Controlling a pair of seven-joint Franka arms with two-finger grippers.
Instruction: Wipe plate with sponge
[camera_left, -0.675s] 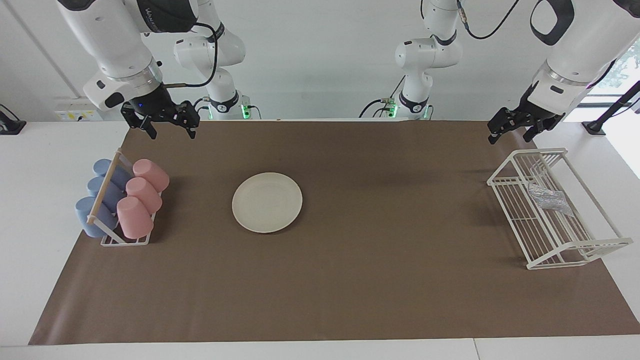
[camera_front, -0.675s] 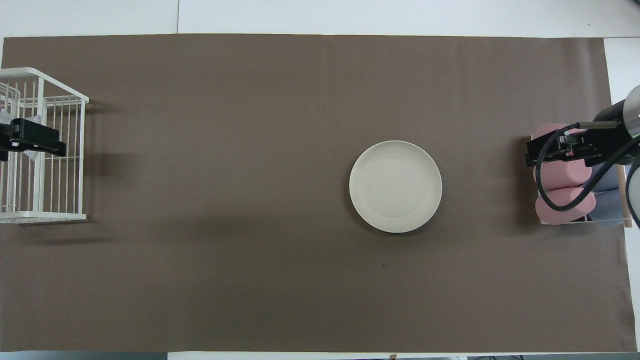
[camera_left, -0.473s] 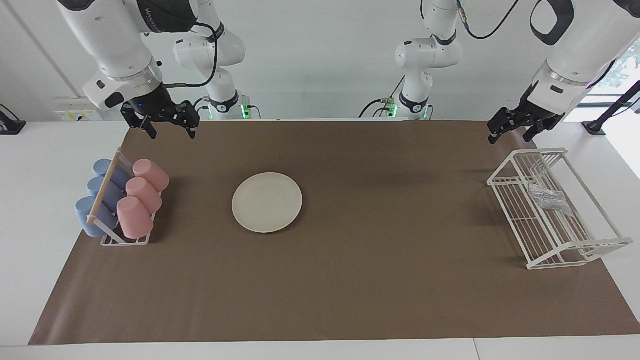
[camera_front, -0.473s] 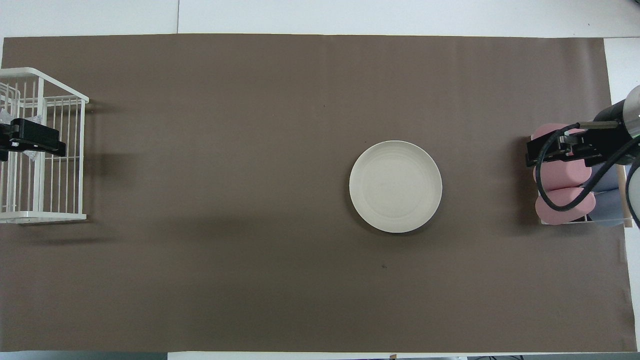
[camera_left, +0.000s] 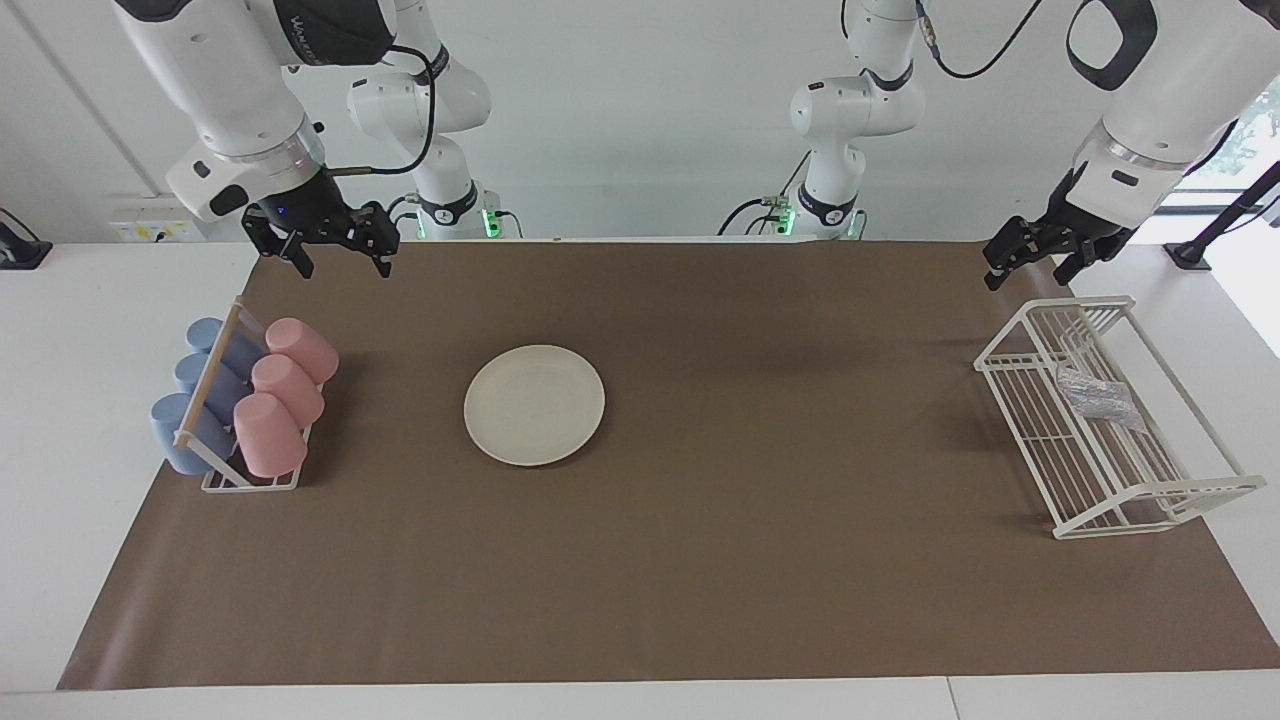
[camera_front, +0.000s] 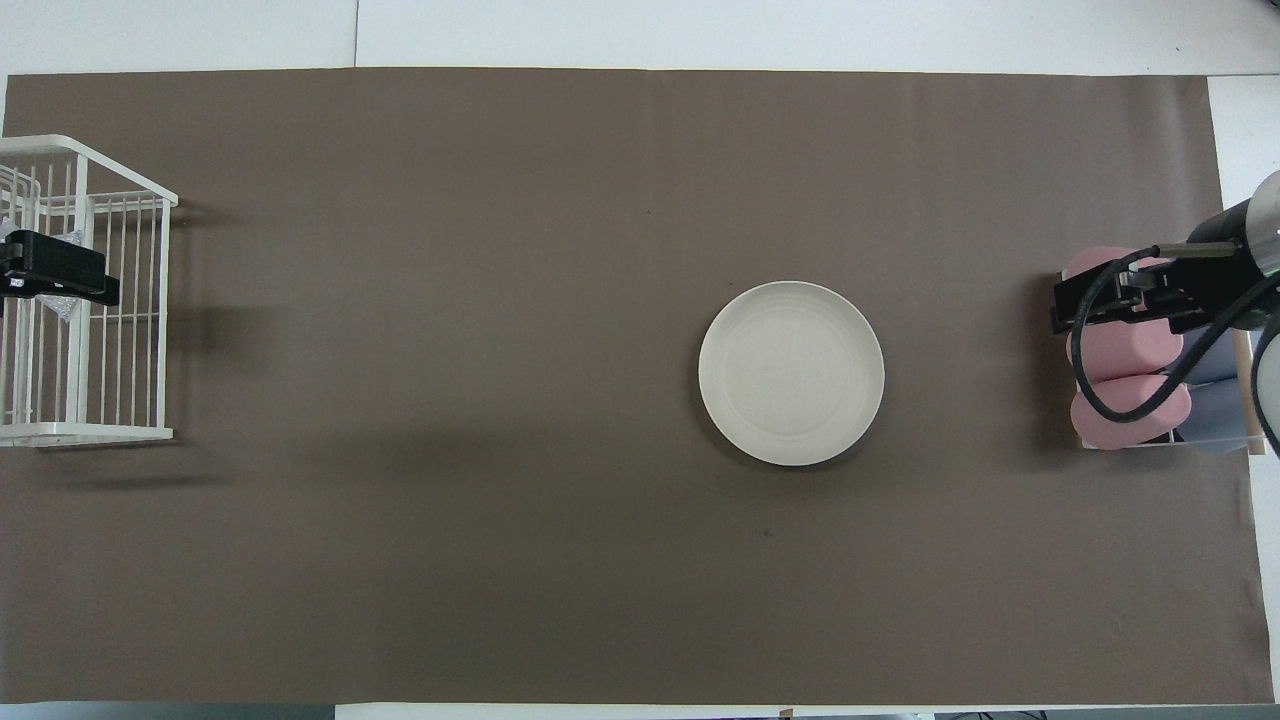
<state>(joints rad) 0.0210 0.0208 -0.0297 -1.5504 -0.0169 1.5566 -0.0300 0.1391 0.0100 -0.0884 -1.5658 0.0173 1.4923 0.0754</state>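
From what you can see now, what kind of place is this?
Probably a robot lab set up as a dishwashing station: two white arms mounted at a table with a brown mat, a plate, a rack of cups, and a sponge in a wire rack.

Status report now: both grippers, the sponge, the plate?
Left gripper open above wire rack; right gripper open, waiting. Sponge in rack. Plate unobstructed.

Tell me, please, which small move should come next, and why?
Probably the left claw should lower, open, toward the sponge lying in the white rack. It hangs empty above the rack, and the plate lies bare on the brown mat. The right claw waits.
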